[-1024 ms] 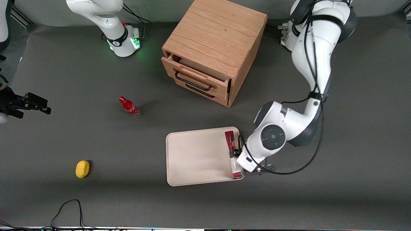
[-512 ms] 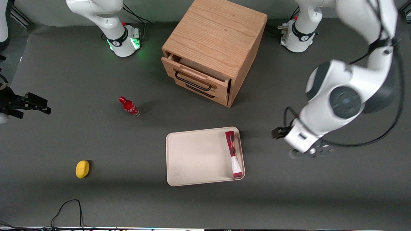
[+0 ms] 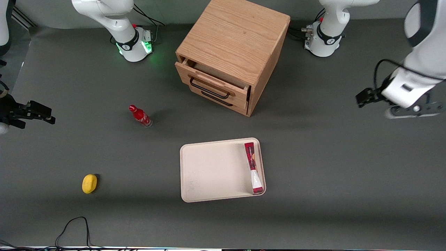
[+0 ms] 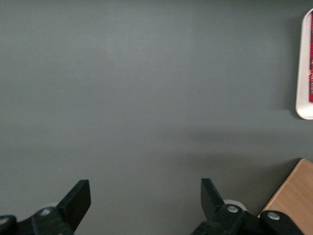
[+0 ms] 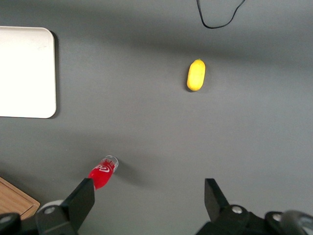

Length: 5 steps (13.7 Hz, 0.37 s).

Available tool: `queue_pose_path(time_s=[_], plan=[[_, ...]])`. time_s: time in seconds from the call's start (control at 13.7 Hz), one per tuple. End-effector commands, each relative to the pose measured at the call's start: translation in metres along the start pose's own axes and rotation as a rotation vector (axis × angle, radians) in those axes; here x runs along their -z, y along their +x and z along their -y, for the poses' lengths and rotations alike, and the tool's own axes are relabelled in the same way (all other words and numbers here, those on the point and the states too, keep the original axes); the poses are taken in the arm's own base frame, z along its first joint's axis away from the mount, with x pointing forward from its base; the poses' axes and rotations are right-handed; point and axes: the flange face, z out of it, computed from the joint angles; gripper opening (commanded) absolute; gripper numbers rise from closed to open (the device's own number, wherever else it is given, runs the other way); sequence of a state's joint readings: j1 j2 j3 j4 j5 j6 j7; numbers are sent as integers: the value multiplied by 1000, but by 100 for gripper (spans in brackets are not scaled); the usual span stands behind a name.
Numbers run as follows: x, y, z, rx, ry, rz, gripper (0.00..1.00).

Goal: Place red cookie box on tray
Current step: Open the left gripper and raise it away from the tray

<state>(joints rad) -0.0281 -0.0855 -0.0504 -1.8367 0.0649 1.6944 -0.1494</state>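
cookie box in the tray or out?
In. The box lies flat inside the tray, along its rim toward the working arm; the open gripper hangs well away.

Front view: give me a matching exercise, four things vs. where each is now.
Things:
1. cookie box
2. gripper
3. bottle
4. lemon

Places or states:
A. upright on the table, in front of the drawers
B. open, raised at the working arm's end of the table
C. lying in the tray along one short rim
D. on the table toward the parked arm's end, nearest the front camera

Pairs: 1-C, 2-B, 3-A, 4-D
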Motion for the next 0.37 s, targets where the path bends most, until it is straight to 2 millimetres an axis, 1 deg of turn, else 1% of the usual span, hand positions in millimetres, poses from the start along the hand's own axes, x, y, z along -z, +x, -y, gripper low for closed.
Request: queue_pose_path(time_s=[0.0, 0.22, 0.29], plan=[[7, -7, 9, -7, -2, 2, 100], [14, 0, 14, 14, 7, 31, 100], [15, 2, 12, 5, 10, 49, 100]])
